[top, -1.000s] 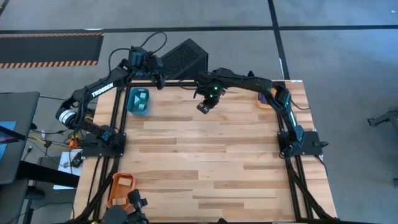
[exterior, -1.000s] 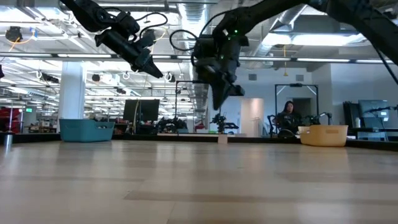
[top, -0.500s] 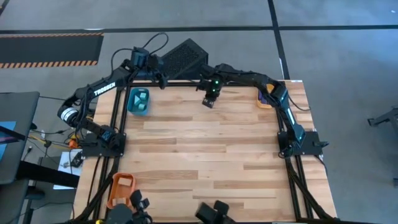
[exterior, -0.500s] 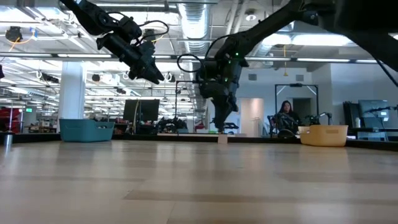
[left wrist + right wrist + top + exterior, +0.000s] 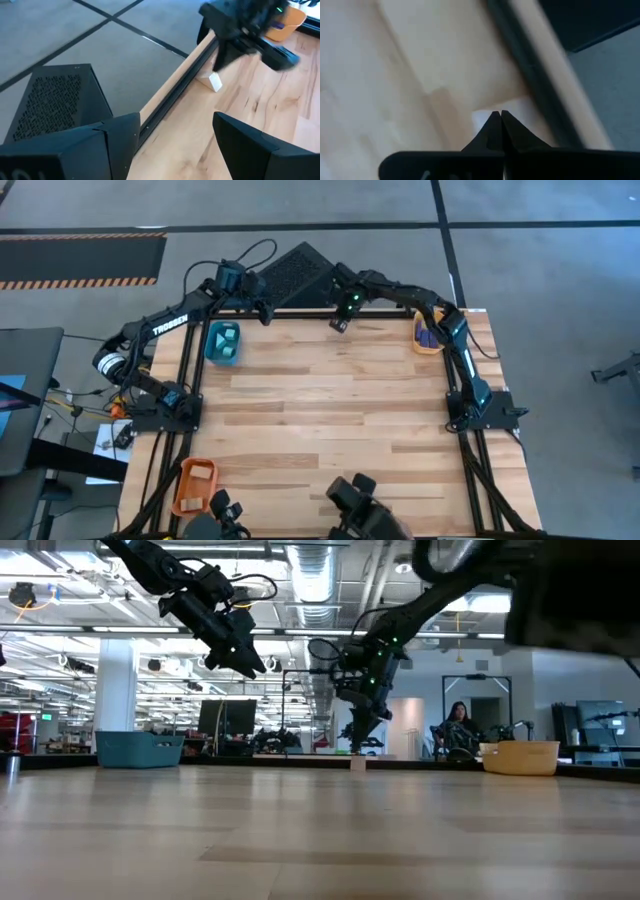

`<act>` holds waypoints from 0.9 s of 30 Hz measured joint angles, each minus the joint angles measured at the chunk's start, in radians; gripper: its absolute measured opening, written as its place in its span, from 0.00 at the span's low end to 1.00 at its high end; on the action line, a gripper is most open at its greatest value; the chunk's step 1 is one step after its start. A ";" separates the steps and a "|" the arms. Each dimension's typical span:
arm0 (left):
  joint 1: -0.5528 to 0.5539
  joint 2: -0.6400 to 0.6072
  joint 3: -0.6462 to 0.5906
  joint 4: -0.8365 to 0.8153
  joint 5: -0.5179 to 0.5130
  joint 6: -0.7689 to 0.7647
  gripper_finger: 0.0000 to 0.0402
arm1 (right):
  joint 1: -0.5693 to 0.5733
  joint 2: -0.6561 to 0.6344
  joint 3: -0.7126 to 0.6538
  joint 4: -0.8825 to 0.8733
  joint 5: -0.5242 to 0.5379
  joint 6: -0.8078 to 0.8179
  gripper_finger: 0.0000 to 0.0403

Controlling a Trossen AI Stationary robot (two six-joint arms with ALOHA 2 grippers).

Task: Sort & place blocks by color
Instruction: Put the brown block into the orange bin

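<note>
A small pale block (image 5: 214, 81) lies flat on the wood table right at its far edge, also seen in the low view (image 5: 358, 762). My right gripper (image 5: 358, 743) hangs shut just above it, pointing steeply down. In the right wrist view the closed fingertips (image 5: 497, 118) stand over the block (image 5: 481, 120). A gap shows between tips and block. My left gripper (image 5: 175, 145) is open and empty, raised over the far left of the table (image 5: 263, 312) near the teal tray (image 5: 222, 342). That tray holds cyan blocks.
A yellow-orange tray (image 5: 428, 337) with dark purple blocks stands at the far right. An orange tray (image 5: 195, 483) with a tan block stands at the near left. A black perforated box (image 5: 295, 272) sits beyond the far edge. A dark device (image 5: 360, 502) shows at the near edge.
My right gripper, shut throughout, has swung toward the table's far edge and sunk toward the pale block, tipping and rolling as it went. My left gripper has rolled a little in place. A dark device has come into the high view at the near edge.
</note>
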 joint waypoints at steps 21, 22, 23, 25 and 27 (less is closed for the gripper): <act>-0.011 0.000 0.000 0.013 -0.077 -0.067 0.59 | 0.039 0.024 -0.020 -0.440 -0.211 -0.206 0.00; -0.011 0.000 0.000 0.013 -0.081 -0.067 0.59 | 0.039 -0.003 -0.028 -0.398 -0.222 -0.199 0.00; -0.010 0.000 0.000 0.013 -0.084 -0.067 0.59 | 0.040 -0.030 -0.032 -0.338 -0.221 -0.184 0.00; -0.010 0.000 0.000 0.013 -0.086 -0.063 0.59 | 0.044 -0.070 -0.041 -0.207 -0.209 -0.136 0.01; -0.011 0.000 0.000 0.013 -0.086 -0.049 0.59 | 0.058 -0.070 -0.041 -0.099 -0.139 -0.124 0.01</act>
